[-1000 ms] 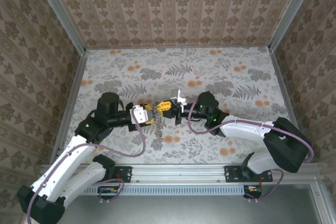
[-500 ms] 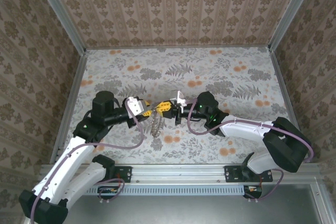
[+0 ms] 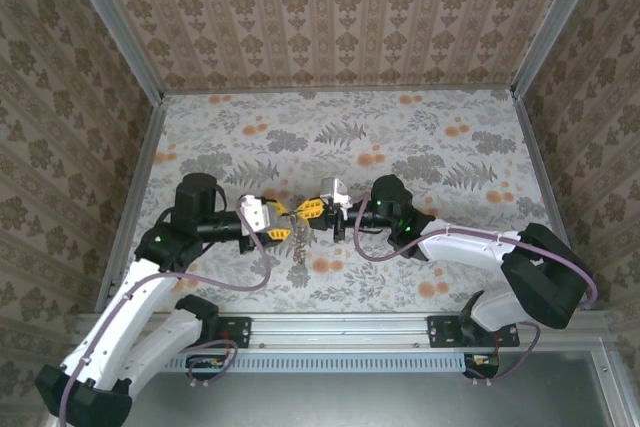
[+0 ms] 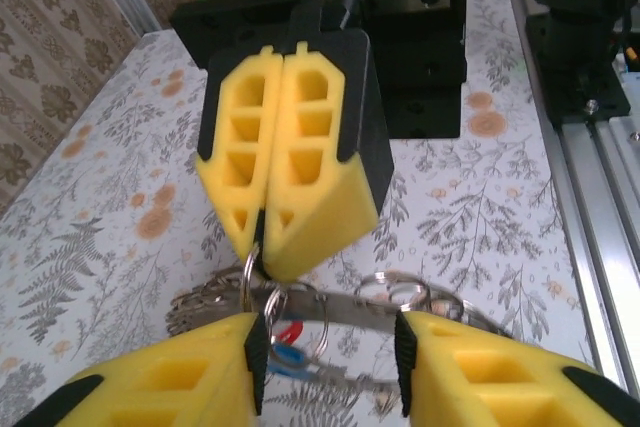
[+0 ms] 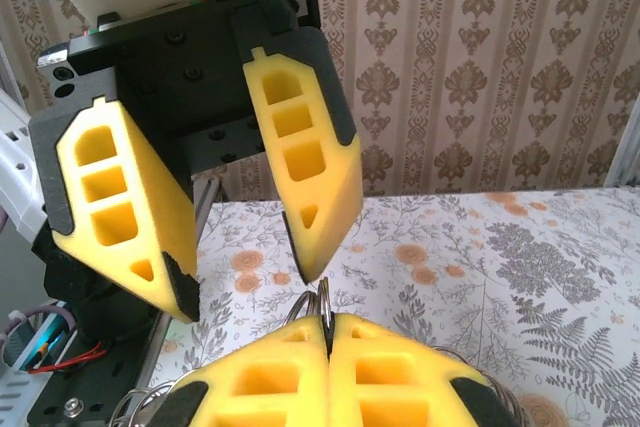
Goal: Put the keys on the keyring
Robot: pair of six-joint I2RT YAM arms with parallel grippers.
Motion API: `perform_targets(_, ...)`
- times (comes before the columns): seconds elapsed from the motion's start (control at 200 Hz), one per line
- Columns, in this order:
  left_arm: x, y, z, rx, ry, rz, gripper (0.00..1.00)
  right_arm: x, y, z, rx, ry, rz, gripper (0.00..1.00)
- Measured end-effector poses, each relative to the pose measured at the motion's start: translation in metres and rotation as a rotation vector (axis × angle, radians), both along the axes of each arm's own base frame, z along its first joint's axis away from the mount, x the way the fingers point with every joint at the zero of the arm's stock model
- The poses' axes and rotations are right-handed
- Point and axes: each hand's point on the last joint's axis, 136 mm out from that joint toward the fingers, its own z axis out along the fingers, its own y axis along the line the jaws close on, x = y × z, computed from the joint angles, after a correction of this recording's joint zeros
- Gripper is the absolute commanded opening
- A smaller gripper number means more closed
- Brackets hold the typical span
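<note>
We find the right end effector (image 4: 268,259) pressed together. Its two yellow foam pads (image 4: 300,147) are wedge-shaped, moulded with rows of open rectangular cells, and backed by matte black plastic shells; they meet along a straight seam. At their tip, in the lower centre of the left wrist view, they pinch a thin grey metal loop (image 4: 249,269). We cannot tell whether this loop is a coil of the keyring itself. The keyring (image 4: 345,312), a flat, smooth band of dull grey metal, runs across the lower part of that view just beneath the pinch and crosses the gap of the left end effector (image 5: 245,285). The left end effector stands spread, with the same cellular yellow pads, and we see nothing gripped between them. The keys (image 4: 284,343) sit just below the band at lower centre: glossy red and blue plastic heads show, while the blades are hidden. Bright thin wire rings (image 4: 395,289) lie just right of the pinch. The worktop (image 4: 120,207) carries a matte printed cover of grey ferns and orange blossoms.
</note>
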Motion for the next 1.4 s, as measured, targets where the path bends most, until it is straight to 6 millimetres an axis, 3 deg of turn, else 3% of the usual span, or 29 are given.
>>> perform_targets(0.175,0.008,0.012,0.011,-0.014,-0.020,0.060,0.48,0.000,0.000,-0.004,-0.017,-0.007,0.001,0.00)
perform_targets(0.47,0.026,0.008,0.012,-0.036,0.091,0.095,0.32,-0.002,0.002,-0.009,-0.052,-0.033,0.011,0.00)
perform_targets(0.885,0.015,0.000,0.007,-0.059,0.176,0.000,0.34,-0.003,0.005,-0.004,-0.048,-0.062,0.019,0.00)
perform_targets(1.22,0.019,0.000,0.002,-0.048,0.192,0.009,0.37,-0.005,0.007,0.002,-0.039,-0.078,0.031,0.00)
perform_targets(1.4,0.020,-0.001,0.003,-0.049,0.181,0.010,0.30,-0.006,0.008,0.002,-0.039,-0.078,0.034,0.00)
